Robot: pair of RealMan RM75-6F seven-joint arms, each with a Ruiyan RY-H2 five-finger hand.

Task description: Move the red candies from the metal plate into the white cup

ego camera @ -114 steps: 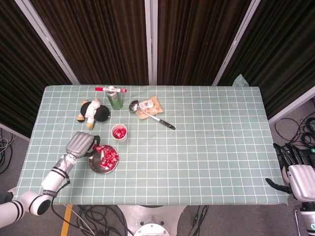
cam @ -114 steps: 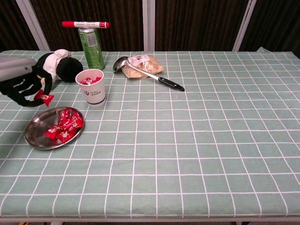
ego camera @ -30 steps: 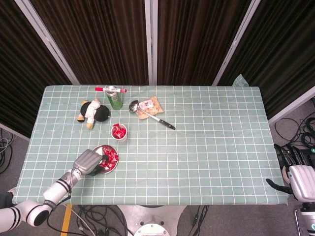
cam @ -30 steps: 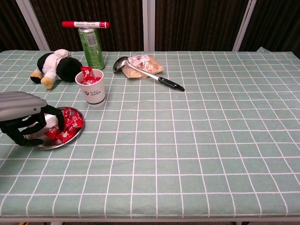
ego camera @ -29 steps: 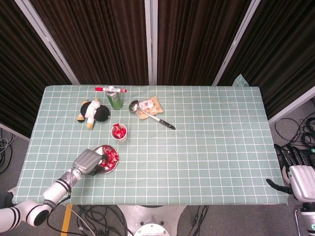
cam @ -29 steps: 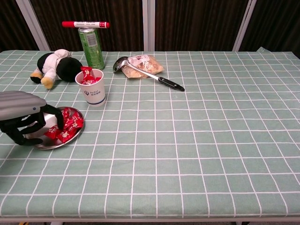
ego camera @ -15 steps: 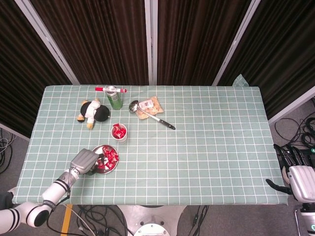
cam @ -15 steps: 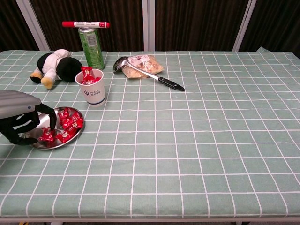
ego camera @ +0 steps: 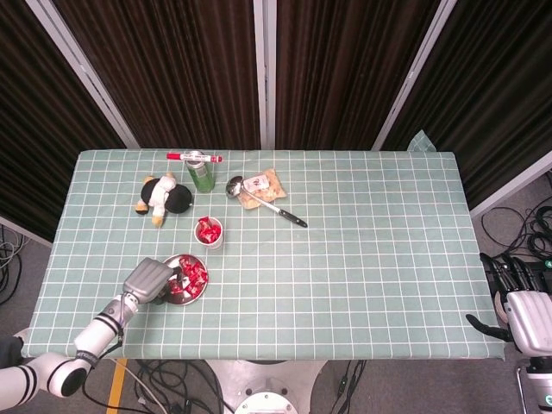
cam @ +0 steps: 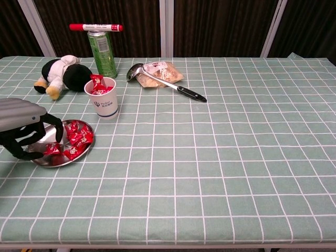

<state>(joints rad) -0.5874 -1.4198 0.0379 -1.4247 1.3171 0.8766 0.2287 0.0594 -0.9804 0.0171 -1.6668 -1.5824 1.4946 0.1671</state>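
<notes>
Left hand (cam: 23, 134) has drawn back toward the near-left rim of the round metal plate (cam: 39, 158) and lowered to the table surface. Fingers curl down over the rim; whether a candy sits between them I cannot tell, the palm hides it. Red wrapped candies (cam: 76, 139) remain heaped on the plate's right side. White paper cup (cam: 102, 100), just beyond the plate, already holds some. Likely another pick under way. Right hand (ego camera: 517, 302) hangs off the table's right edge, fingers apart, empty.

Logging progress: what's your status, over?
Left hand over metal plate, fingers curled among red candies; grasp unclear. Right hand parked off-table, empty. White cup already holds candies; nothing between plate and cup.
</notes>
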